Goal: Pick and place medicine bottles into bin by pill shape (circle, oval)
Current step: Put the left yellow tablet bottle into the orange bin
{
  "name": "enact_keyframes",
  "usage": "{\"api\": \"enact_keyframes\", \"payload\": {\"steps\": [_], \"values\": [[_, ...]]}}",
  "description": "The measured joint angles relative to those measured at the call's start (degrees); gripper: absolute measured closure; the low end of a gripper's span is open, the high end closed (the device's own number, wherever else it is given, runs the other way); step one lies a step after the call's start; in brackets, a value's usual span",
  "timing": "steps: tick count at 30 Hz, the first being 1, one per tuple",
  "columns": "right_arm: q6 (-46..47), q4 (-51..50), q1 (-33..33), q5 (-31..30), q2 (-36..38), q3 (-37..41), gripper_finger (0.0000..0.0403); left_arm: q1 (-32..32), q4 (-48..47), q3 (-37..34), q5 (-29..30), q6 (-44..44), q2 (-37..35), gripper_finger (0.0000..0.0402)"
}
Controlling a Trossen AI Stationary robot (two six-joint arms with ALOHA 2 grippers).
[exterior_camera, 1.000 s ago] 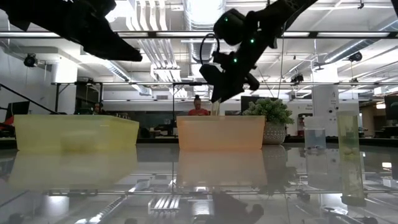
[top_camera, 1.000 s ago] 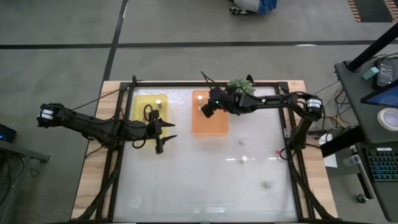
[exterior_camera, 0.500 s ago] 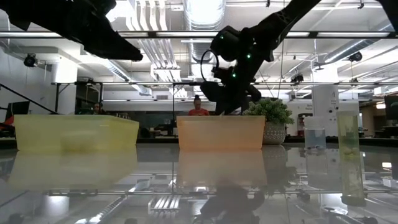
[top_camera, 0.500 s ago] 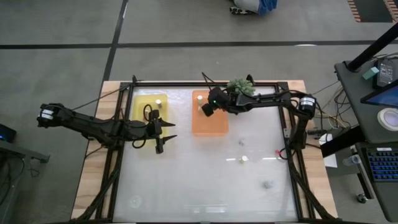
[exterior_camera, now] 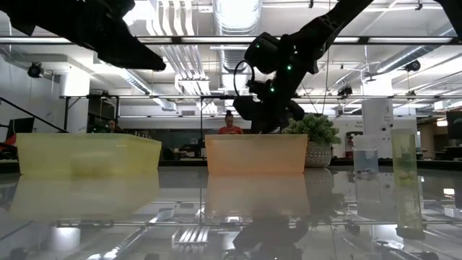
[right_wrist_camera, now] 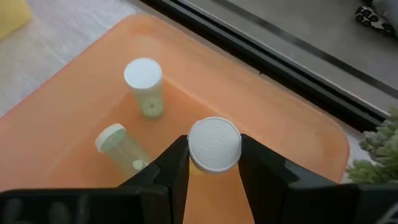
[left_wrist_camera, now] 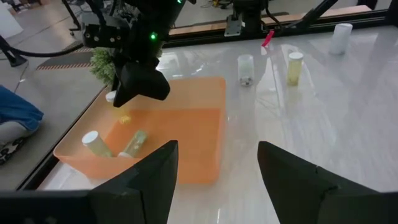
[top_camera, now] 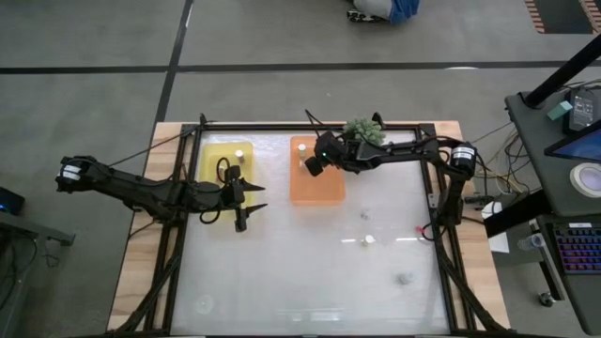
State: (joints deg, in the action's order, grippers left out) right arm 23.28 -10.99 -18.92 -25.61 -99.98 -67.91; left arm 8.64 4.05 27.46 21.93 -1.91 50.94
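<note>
Right arm pulled in toward the back of the counter point(top_camera: 310, 282) over the last second and dipped a little, nothing visible changed in the last half second; left arm hasn't budged. Right gripper point(right_wrist_camera: 214, 163) now hangs over the orange bin point(top_camera: 316, 191), fingers point(right_wrist_camera: 171, 165) narrow and clamped on a white-capped medicine bottle point(right_wrist_camera: 214, 144) just below the cap, bottle above the bin's inside and not yet let go. Two bottles already in that bin, one upright point(right_wrist_camera: 145, 85), one on its side point(right_wrist_camera: 121, 147); the left wrist view shows them too, near one end wall. Left gripper point(top_camera: 246, 205) waits beside the yellow bin point(top_camera: 228, 155), fingers point(left_wrist_camera: 140, 180) wide and empty; one white cap point(top_camera: 240, 154) shows in that bin. Still loose on the counter: a bottle point(top_camera: 369, 240) near the middle, another point(top_camera: 404, 278) further to the front, plus a third point(left_wrist_camera: 339, 37) far off in the left wrist view. Potted plant point(top_camera: 362, 130) sits right behind the right wrist. My read: this is the release step. Risks: dropped from this height the bottle may bounce or land on the two below, knocking the upright one over; a crooked release near the wall could tip it over the rim; lifting out carelessly could brush the plant. Can't confirm pill shape from here, so a wrong-bin sort isn't ruled out
</note>
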Motion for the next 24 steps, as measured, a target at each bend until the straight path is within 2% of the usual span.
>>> {"api": "enact_keyframes", "payload": {"steps": [18,24], "values": [[-0.6,4.2,0.0,0.2,0.0,1.8,0.0282,0.0,0.0,0.0,0.0,0.0,0.0,0.0196],[-0.9,8.0,0.1,3.1,0.0,1.2,0.0282,0.0,0.3,0.0,0.0,-0.5,0.0,0.0196]]}}
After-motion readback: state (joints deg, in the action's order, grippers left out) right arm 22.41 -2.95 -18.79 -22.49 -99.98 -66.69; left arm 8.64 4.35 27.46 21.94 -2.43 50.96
